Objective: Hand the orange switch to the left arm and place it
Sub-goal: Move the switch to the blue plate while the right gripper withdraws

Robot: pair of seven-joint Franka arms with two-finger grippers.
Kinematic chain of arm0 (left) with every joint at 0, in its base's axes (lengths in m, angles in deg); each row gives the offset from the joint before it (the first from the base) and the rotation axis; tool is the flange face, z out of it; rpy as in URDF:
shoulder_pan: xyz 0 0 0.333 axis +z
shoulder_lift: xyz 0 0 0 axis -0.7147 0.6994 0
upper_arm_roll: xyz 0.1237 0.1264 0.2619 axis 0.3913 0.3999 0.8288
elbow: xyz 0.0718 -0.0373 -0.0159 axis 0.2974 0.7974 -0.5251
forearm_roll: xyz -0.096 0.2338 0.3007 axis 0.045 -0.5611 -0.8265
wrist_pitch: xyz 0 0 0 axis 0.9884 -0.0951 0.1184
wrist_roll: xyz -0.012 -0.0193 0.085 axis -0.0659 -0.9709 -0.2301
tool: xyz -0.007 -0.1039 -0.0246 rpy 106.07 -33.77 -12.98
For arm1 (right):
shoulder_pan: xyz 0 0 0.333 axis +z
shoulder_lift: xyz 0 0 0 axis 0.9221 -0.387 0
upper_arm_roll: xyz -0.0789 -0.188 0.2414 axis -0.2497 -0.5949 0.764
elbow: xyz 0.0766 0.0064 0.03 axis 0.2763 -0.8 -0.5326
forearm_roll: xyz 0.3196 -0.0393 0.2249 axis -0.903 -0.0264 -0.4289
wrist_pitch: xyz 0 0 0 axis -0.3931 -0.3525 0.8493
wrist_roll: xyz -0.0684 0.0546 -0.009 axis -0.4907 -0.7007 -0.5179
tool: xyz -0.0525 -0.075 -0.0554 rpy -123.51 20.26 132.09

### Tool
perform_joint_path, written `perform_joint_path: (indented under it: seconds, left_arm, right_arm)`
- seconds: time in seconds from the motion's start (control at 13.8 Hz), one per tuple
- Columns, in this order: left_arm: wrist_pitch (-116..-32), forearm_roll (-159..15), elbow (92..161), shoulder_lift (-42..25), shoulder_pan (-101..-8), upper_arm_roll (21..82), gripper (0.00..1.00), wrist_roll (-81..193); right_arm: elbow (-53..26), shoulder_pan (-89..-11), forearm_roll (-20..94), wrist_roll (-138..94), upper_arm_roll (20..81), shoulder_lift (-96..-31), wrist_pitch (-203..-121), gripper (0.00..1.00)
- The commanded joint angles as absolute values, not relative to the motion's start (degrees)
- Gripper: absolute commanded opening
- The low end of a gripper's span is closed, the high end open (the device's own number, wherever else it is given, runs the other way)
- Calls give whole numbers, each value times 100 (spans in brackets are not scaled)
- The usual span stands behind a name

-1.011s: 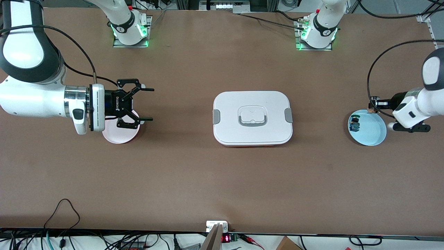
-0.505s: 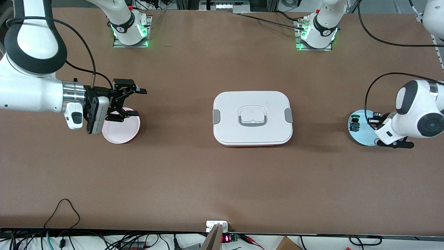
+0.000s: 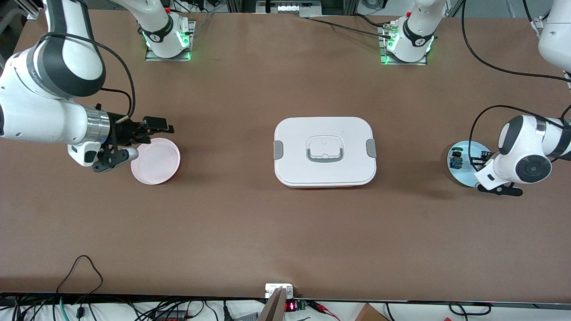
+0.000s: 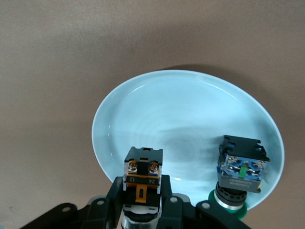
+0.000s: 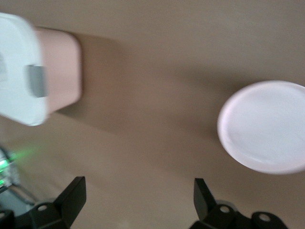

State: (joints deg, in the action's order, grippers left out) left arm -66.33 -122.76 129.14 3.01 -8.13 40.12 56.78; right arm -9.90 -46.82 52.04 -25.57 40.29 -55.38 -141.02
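Over the pale blue plate, the left gripper clamps the orange switch, lifted beside a green-capped switch lying on that plate. Toward the right arm's end, the right gripper hangs with fingers spread over the table beside the pink plate. Between both plates sits the box.
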Motion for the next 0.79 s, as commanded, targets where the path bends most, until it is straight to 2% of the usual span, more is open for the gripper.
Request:
perform_joint_path:
  seconds: [0.0,0.22,0.36,0.43,0.58,0.65,0.72]
  left_arm:
    - [-6656,-12532,12789,438,-774,3975,2,5627]
    - [-6920,-12621,12789,579,-695,4062,6,5627]
    - [-6981,-12612,12789,605,-695,4089,8,5627]
    - [-6982,-12612,12780,632,-695,4098,12,5627]
    - [-6982,-12594,12771,641,-686,4098,34,5627]
    - [-6982,-12603,12771,641,-686,4098,60,5627]
    - [-6973,-12603,12771,623,-686,4098,100,5723]
  right_arm:
    - [-945,-4789,6067,-1815,3974,-5442,-13645,100]
    - [-393,-4947,7490,-1875,3956,-5450,-13380,100]
    - [-24,-5210,7723,-1989,3973,-5468,-13371,100]
    - [144,-5412,7697,-2068,4043,-5477,-13362,100]
    - [390,-5982,7697,-2130,4577,-5468,-13353,100]
    - [478,-6359,7697,-2078,5015,-5477,-13318,100]
    - [479,-6676,7688,-2026,5376,-5451,-13309,100]
